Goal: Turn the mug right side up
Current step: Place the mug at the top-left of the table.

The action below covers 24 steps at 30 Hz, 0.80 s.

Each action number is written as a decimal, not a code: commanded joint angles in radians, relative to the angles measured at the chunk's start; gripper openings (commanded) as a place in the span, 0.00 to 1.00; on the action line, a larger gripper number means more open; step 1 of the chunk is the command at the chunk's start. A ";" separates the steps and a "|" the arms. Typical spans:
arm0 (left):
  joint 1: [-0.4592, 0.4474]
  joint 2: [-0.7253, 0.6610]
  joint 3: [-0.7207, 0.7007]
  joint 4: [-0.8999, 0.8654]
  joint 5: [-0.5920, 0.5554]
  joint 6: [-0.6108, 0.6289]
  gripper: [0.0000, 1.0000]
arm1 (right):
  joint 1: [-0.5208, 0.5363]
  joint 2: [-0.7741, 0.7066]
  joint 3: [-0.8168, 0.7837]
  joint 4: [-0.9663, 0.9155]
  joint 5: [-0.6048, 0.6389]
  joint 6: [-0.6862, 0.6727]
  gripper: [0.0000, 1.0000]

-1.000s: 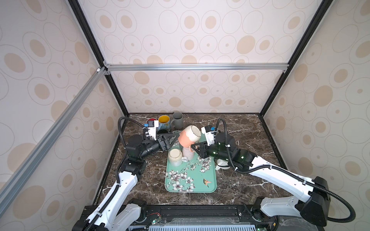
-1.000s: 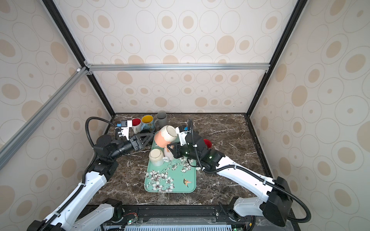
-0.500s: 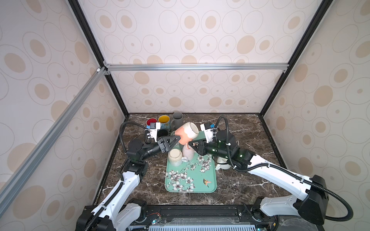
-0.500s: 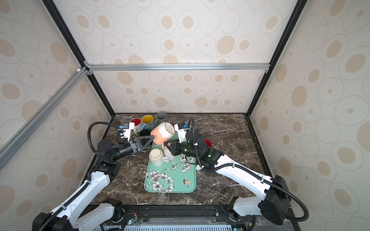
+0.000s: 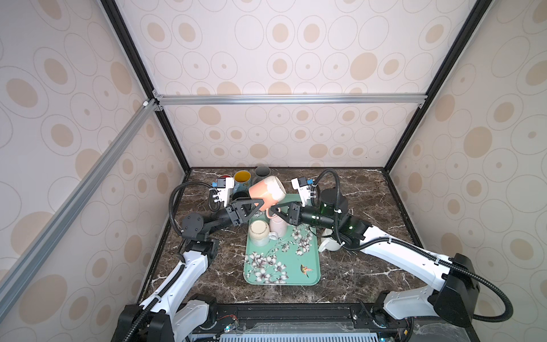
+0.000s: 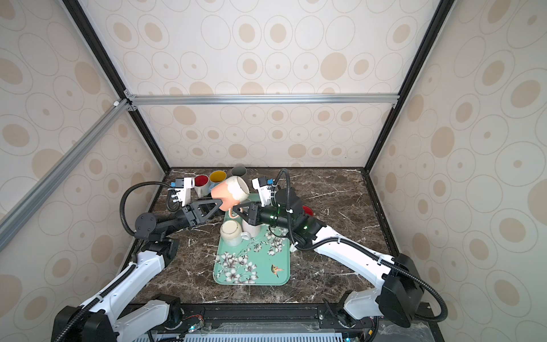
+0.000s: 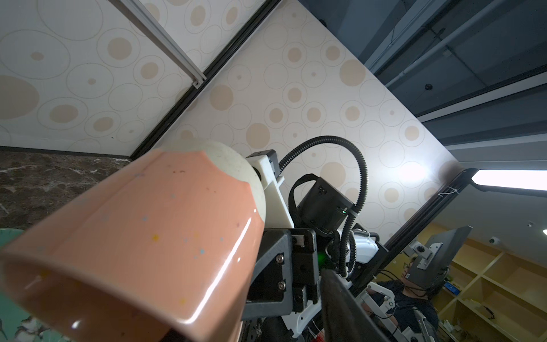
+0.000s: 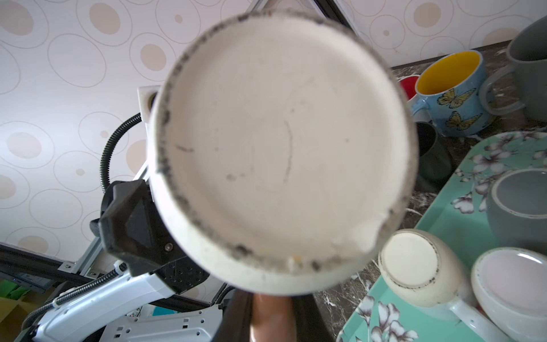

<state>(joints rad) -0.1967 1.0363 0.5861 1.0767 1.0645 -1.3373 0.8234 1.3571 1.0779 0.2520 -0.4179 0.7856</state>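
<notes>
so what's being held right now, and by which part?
The pink-and-cream ceramic mug, held aloft by its handle in the right tool. The left tool sits at the mug's pink wall; whether it grips cannot be told.

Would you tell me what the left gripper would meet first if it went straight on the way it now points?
The pink mug, held tilted by the right gripper at its handle. It lies right at the tips of the left gripper; whether they touch I cannot tell.

White arms (image 5: 399,251), black ribbed cables (image 5: 171,207)
</notes>
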 commanded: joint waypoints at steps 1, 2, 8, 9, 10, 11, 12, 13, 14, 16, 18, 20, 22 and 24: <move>-0.007 -0.010 0.050 0.165 0.049 -0.065 0.42 | -0.007 0.022 0.039 0.091 -0.019 0.022 0.00; -0.007 -0.010 0.052 0.169 0.050 -0.067 0.39 | -0.007 0.026 0.039 0.091 -0.024 0.026 0.00; -0.007 -0.003 0.049 0.220 0.056 -0.084 0.20 | -0.007 0.058 0.049 0.086 -0.051 0.038 0.02; -0.006 0.000 0.048 0.238 0.058 -0.095 0.18 | -0.007 0.062 0.049 0.087 -0.053 0.038 0.02; -0.007 0.002 0.049 0.250 0.058 -0.106 0.14 | -0.007 0.066 0.049 0.086 -0.055 0.039 0.02; -0.006 0.004 0.052 0.253 0.061 -0.112 0.11 | -0.007 0.069 0.050 0.087 -0.056 0.038 0.02; -0.006 0.005 0.055 0.253 0.061 -0.113 0.05 | -0.007 0.070 0.051 0.086 -0.056 0.037 0.03; -0.006 0.002 0.056 0.250 0.061 -0.111 0.00 | -0.007 0.072 0.052 0.083 -0.056 0.035 0.03; -0.007 0.001 0.059 0.238 0.061 -0.105 0.00 | -0.007 0.073 0.056 0.076 -0.053 0.031 0.05; -0.007 -0.004 0.067 0.201 0.062 -0.080 0.00 | -0.007 0.072 0.059 0.051 -0.044 0.023 0.14; -0.006 -0.009 0.079 0.144 0.067 -0.040 0.00 | -0.008 0.067 0.066 0.015 -0.038 0.003 0.24; -0.006 -0.014 0.094 0.075 0.069 0.006 0.00 | -0.008 0.057 0.067 -0.014 -0.027 -0.020 0.34; -0.004 -0.018 0.122 -0.047 0.076 0.081 0.00 | -0.009 0.040 0.064 -0.044 -0.008 -0.046 0.41; 0.007 -0.022 0.166 -0.223 0.074 0.197 0.00 | -0.011 0.015 0.058 -0.085 0.024 -0.080 0.46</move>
<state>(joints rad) -0.1871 1.0584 0.6472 0.9852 1.0958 -1.2842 0.8238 1.4036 1.1175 0.2134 -0.4755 0.7670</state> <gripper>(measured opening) 0.096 0.447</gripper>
